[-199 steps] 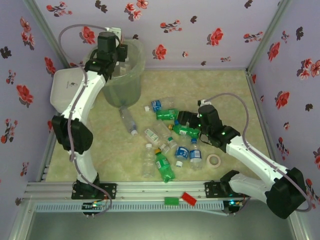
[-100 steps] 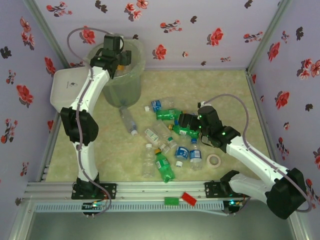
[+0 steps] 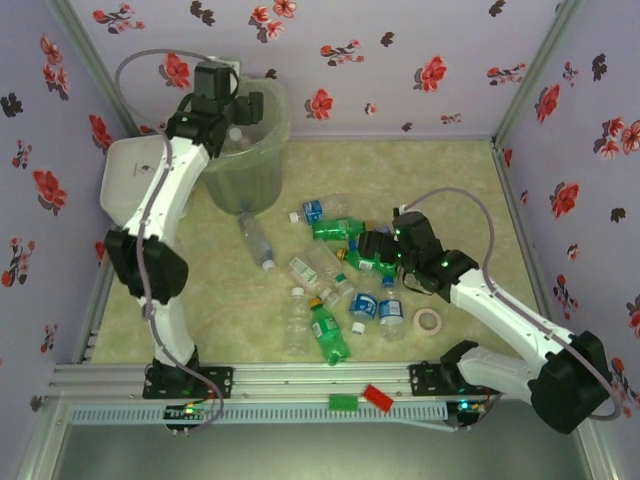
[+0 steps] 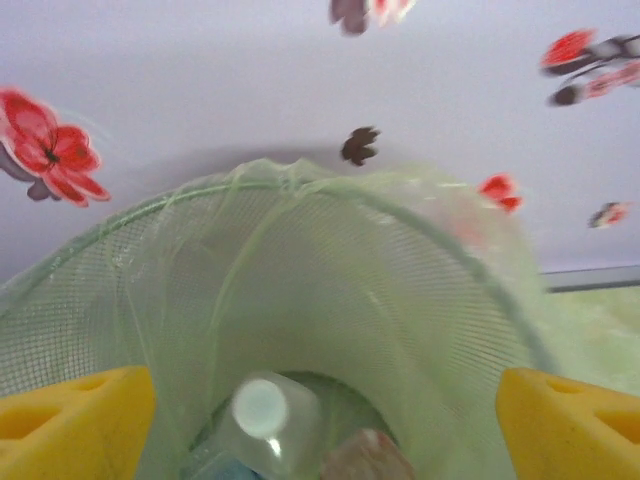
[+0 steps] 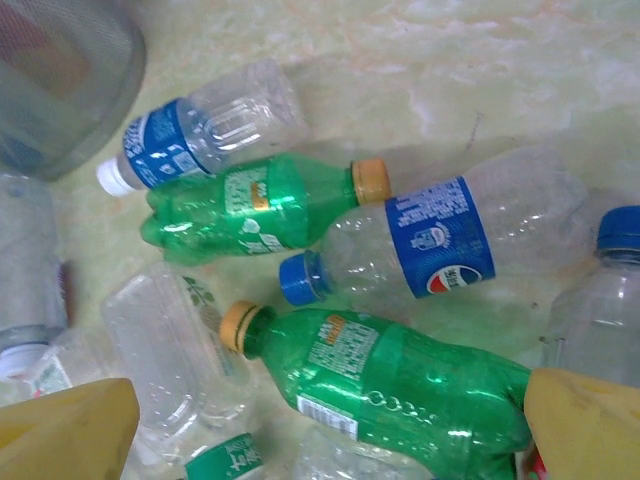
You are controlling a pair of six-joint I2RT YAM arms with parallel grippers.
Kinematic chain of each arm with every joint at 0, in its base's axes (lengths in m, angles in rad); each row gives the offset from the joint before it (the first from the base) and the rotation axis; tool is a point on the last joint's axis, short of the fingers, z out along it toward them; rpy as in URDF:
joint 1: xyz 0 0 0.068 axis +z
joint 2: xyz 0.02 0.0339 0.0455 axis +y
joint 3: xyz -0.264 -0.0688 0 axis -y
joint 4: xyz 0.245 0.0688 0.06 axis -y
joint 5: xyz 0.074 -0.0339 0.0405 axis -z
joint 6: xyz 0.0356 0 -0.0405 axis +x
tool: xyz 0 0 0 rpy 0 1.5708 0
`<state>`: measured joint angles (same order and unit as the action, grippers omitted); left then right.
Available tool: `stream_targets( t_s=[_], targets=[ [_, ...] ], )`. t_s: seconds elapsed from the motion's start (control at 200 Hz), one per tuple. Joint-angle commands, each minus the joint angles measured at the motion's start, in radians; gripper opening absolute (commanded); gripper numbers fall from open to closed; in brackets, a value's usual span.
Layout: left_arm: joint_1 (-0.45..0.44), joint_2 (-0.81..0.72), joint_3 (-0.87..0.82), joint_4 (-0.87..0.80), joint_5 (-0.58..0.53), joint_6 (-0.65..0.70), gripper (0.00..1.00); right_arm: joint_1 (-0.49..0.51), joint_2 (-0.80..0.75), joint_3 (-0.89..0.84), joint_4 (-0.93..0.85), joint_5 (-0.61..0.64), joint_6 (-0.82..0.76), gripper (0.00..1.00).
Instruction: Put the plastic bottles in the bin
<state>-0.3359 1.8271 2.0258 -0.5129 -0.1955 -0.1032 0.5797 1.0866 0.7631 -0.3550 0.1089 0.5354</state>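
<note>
left gripper (image 3: 244, 106) released, jaws wide above bin (image 3: 250, 172) | bottle (image 4: 262, 415) lies inside bin | right gripper (image 3: 363, 244) spread wide, straddling green bottle (image 5: 400, 385)

no word fully legible anywhere.
clear bottle with blue label (image 5: 440, 240): round red-white-blue emblem, pepsi-style; rows of white small print, too fine to read.
second blue-label bottle (image 5: 170, 145), white cap, far edge of pile: white print, blurred.
green bottle with orange cap (image 5: 250, 210): white and yellow-orange label graphics, unreadable.
green bottle with yellow cap (image 5: 390, 385): orange mark, white barcode patch, no digits legible.
white box (image 3: 125, 190), left side: small dark mark on lid, too small to read.
</note>
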Motion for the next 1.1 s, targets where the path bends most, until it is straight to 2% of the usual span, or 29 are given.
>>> stream_targets(
  t_s=[0.0,0.12,0.295,0.405,0.59,0.805,1.095],
  targets=[
    [-0.082,-0.176,-0.143,0.142,0.067,-0.016,0.91,-0.036,0.006,0.047,-0.091,0.039,-0.042,1.0],
    [-0.187,-0.343,-0.382,0.29,0.077,-0.02,0.99,-0.098,-0.014,0.041,-0.144,0.021,-0.071,1.0],
    [-0.335,-0.536,-0.705,0.494,0.136,-0.095,1.0,-0.238,-0.035,0.007,-0.183,-0.072,-0.092,0.98],
    [-0.398,-0.591,-0.845,0.563,0.152,-0.161,1.0,-0.295,-0.021,-0.015,-0.181,-0.107,-0.096,0.9],
    [-0.456,-0.568,-0.959,0.565,0.179,-0.276,1.0,-0.369,0.052,-0.038,-0.136,-0.175,-0.075,0.85],
    [-0.525,-0.486,-1.05,0.609,0.19,-0.429,1.0,-0.386,0.14,-0.052,-0.044,-0.187,-0.025,0.84],
    [-0.534,-0.373,-1.056,0.651,0.208,-0.507,1.0,-0.401,0.261,-0.077,0.048,-0.194,0.026,0.8]
  ],
)
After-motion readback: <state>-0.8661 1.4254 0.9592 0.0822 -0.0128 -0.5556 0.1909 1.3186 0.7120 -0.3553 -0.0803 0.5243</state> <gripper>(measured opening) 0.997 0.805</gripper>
